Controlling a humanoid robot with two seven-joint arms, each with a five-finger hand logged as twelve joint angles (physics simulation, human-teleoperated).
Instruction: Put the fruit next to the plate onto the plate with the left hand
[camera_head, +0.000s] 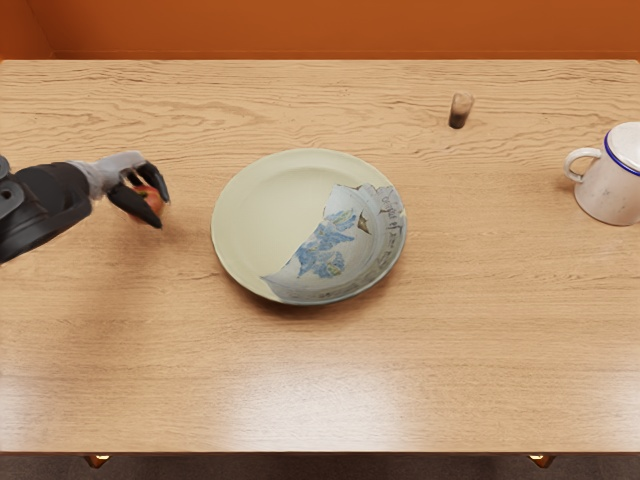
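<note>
A pale green plate (270, 205) with a blue floral patch on its right side lies in the middle of the table. Left of it, my left hand (143, 193) comes in from the left edge and has its dark fingers curled around a small reddish-orange fruit (153, 199). Only a sliver of the fruit shows between the fingers. The hand and fruit are about a hand's width from the plate's left rim. I cannot tell whether the fruit still touches the table. The right arm is out of view.
A white mug (618, 175) with a blue rim stands at the right edge. A small brown cylinder (460, 109) stands upright behind the plate, toward the back right. The wooden table (320, 370) fills the view.
</note>
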